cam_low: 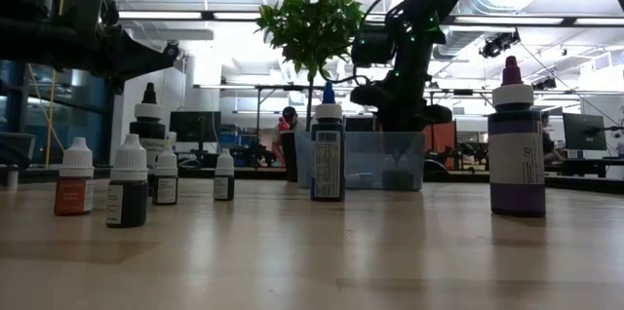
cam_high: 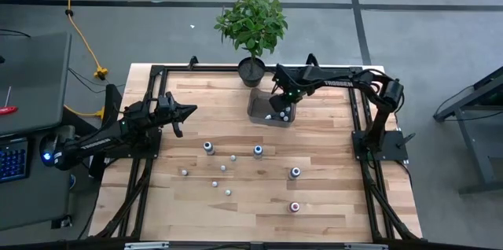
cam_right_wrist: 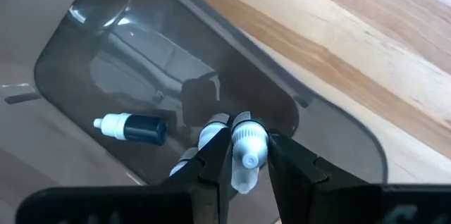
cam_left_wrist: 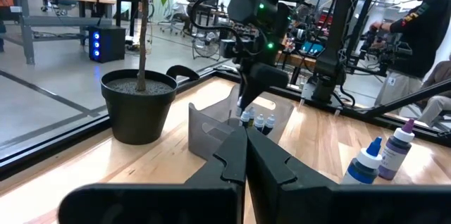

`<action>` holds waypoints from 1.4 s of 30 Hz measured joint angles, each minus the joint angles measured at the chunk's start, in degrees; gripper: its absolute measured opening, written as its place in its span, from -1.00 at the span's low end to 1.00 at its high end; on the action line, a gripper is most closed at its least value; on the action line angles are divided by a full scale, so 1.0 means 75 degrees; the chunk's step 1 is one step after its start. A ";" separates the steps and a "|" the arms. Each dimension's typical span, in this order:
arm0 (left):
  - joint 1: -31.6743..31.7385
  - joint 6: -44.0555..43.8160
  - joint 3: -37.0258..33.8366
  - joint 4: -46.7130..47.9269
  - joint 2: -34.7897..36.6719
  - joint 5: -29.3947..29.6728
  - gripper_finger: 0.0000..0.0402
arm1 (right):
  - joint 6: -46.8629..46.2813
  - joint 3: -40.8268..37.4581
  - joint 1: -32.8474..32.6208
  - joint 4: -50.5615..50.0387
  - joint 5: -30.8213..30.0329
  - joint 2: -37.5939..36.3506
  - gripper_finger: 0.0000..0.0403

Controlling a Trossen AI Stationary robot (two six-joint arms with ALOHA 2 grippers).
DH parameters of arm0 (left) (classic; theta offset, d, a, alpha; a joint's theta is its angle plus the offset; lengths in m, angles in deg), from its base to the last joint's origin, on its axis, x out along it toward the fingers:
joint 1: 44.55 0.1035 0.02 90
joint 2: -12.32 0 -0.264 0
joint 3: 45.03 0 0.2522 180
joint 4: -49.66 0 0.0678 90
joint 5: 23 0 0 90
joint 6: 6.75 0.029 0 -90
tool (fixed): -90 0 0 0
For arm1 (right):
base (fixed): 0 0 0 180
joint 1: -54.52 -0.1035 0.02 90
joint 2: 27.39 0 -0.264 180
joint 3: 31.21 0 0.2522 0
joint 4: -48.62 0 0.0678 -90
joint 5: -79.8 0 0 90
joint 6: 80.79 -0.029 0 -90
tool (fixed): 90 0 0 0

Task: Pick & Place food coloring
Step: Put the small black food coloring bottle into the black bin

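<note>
A clear plastic bin [cam_high: 263, 113] sits on the wooden table [cam_high: 330, 211] right under the right gripper, its walls see-through and its corners rounded. Just beside the bin, on the side away from that gripper's arm, stands a potted plant [cam_high: 252, 30] in a dark round pot [cam_left_wrist: 137, 104], ahead and to the left of the left gripper. Beyond the table, past the right gripper, a person [cam_left_wrist: 423, 27] in dark clothes stands at a workbench. A yellow cable [cam_high: 75, 22] lies on the floor, behind the left gripper's arm.
</note>
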 joint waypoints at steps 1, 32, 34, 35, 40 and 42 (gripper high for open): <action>0.0001 -0.0001 0.0000 0.0000 0.0002 -0.0001 -1.00 | 0.0000 0.0000 0.0000 0.0009 -0.0005 0.0000 -0.64; 0.0003 0.0000 0.0000 0.0000 0.0002 0.0000 -1.00 | -0.0003 0.0000 0.0000 -0.0171 -0.0002 0.0003 -0.39; 0.0000 -0.0003 0.0000 0.0000 0.0002 0.0000 -1.00 | -0.0006 0.0010 0.0000 -0.0187 -0.0003 0.0003 -0.39; 0.0002 -0.0002 0.0000 0.0000 0.0002 0.0000 -1.00 | -0.0006 0.0036 0.0000 -0.0218 -0.0003 0.0005 -0.39; 0.0002 0.0000 0.0000 0.0001 0.0002 0.0000 -1.00 | 0.0034 0.0353 0.0000 -0.0331 -0.0033 0.0009 -0.39; 0.0002 -0.0003 0.0000 0.0000 0.0001 0.0000 -1.00 | 0.0129 0.0563 0.0000 -0.0497 -0.0139 0.0009 -0.39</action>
